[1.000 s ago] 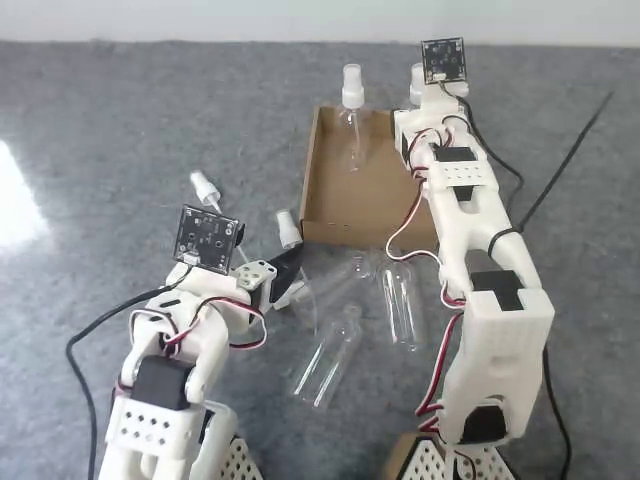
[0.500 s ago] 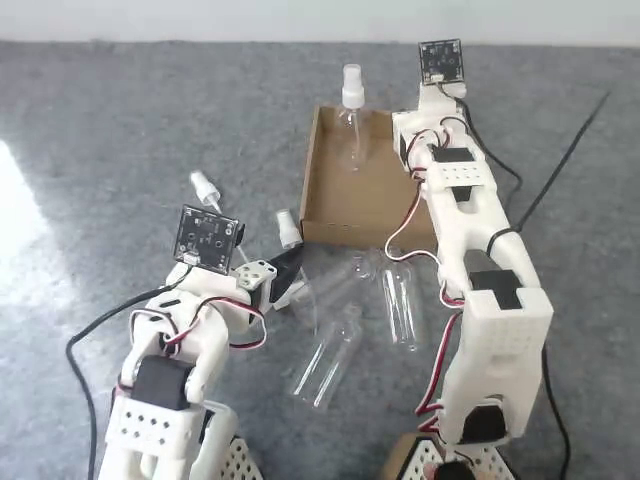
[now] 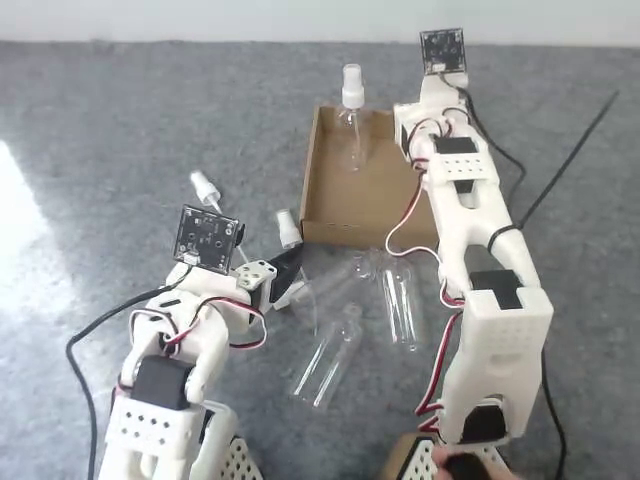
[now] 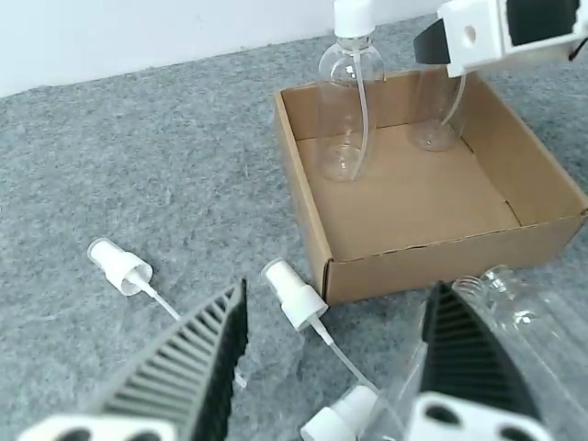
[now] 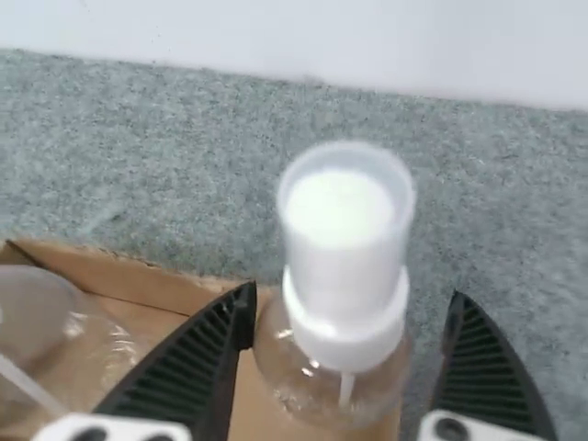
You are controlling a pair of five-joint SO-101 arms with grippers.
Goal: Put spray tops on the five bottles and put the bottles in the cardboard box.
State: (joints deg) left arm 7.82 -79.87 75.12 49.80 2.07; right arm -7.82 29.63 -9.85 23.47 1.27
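Right gripper spread wide around a capped bottle standing in box far corner, beside other bottle. Step: prob. drop-off. Next: lift clear w/o tipping it. Left gripper wide, empty, just in front of box over spray tops & bare bottles.

The left arm and right arm wear white plastic shells over black servos, with looping red, white and black wires, square black camera boards and ribbed black fingers.

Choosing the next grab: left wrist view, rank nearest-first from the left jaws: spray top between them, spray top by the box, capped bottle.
1. Spray top between the jaws.
2. Spray top by the box's near corner; box.
3. Capped bottle, upright inside the box.
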